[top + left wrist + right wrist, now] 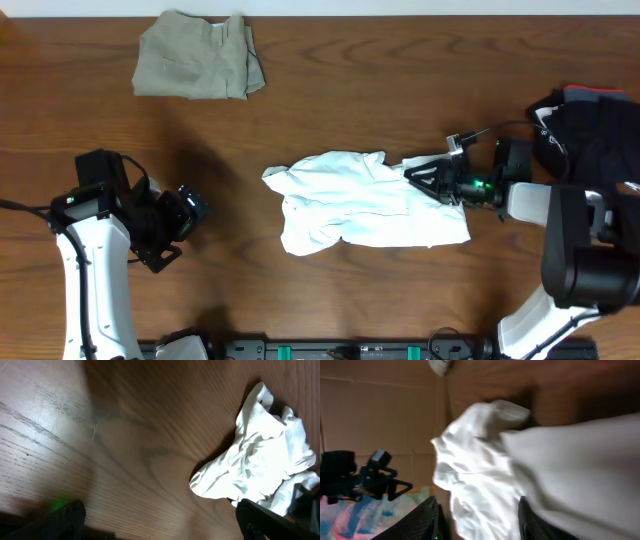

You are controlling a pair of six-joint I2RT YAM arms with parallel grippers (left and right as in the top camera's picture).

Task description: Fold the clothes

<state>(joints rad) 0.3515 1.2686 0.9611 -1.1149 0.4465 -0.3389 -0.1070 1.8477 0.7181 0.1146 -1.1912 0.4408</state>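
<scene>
White T-shirt (365,200): crumpled heap on the desk (330,90), unfolded.
Right tool (426,180): jaws parted, straddling the shirt's right edge.
Left tool (185,225): jaws wide, empty, well apart.
Risk: a closing pinch may catch bunched layers, dragging the heap.

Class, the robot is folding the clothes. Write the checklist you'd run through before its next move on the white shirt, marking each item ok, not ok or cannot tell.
1. Left gripper open and ready: ok.
2. Left gripper apart from the shirt: ok, it touches no cloth.
3. Right gripper has a hold on the shirt: cannot tell. Cloth lies between its jaws at the shirt's right edge.
4. Shirt spread flat for folding: not ok, it is crumpled.
5. Trousers out of the way: ok, at the far left.
6. Black bundle apart from the shirt: ok, at the right edge.
</scene>
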